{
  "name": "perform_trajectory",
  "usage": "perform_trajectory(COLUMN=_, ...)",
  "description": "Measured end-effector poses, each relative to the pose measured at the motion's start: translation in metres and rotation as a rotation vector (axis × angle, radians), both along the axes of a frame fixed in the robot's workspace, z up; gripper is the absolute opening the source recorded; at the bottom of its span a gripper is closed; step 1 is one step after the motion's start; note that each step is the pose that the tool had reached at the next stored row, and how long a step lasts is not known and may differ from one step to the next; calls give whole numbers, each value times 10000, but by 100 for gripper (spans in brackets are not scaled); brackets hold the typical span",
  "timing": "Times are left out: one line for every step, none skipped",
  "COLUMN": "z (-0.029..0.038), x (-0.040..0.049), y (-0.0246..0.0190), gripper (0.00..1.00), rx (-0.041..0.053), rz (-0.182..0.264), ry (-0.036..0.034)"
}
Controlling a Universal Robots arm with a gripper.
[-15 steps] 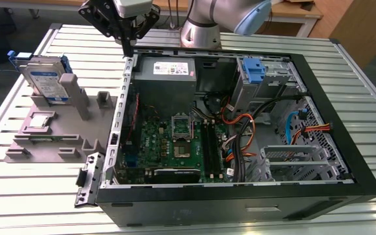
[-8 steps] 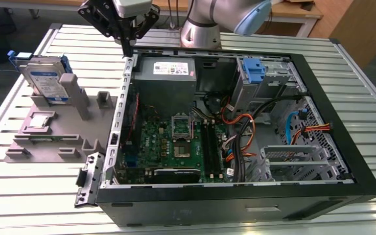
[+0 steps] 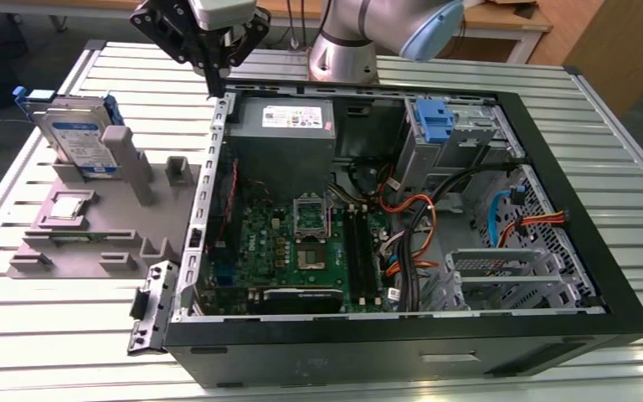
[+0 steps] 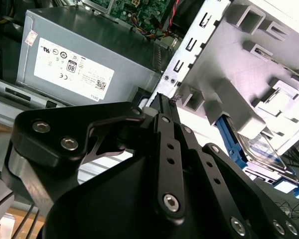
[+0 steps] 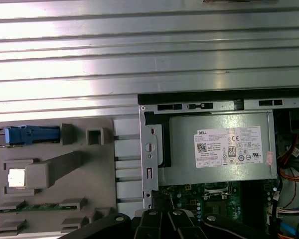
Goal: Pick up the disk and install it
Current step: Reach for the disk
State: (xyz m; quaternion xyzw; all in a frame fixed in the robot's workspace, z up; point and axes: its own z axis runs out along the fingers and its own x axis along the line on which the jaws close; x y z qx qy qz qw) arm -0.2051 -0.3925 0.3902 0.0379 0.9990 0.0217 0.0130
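**Jaws closed and empty, disk off to one side**

Black gripper [image 3: 218,84] pinched together on nothing, above a rear corner of the open black computer case [image 3: 592,222]. Flat rectangular silver disk [image 3: 81,138] with blue plastic rails lower than the jaws and outward, away from the case. Standing on edge in the grey plastic holder [image 3: 81,247], long axis apparently upright.

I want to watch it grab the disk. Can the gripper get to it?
Probably yes. The disk stands on edge in the grey holder with its top bare and nothing over it. The gripper hangs apart, above the edge of the computer case.
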Motion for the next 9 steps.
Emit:
perform_trajectory(z=0, x=0, y=0, gripper=10, rx=0, rz=0, ry=0)
perform_trajectory(z=0, x=-3, y=0, gripper=10, rx=0, rz=-1, ry=-1)
perform_trajectory(z=0, x=-10, y=-1, gripper=10, rx=0, rz=-2, ry=-1)
perform_trajectory(z=0, x=-16, y=0, gripper=10, rx=0, rz=-1, ry=0)
perform_trajectory(z=0, x=-22, y=0, gripper=10, rx=-1, rz=-1, ry=0)
perform_trajectory(z=-1, x=-27, y=0, gripper=10, rx=1, rz=0, ry=-1)
perform_trajectory(z=-2, x=-32, y=0, gripper=10, rx=1, rz=0, ry=-1)
perform_trajectory(z=-2, x=-37, y=0, gripper=10, rx=0, rz=0, ry=0)
perform_trajectory(z=-2, x=-43, y=0, gripper=10, rx=0, rz=0, ry=1)
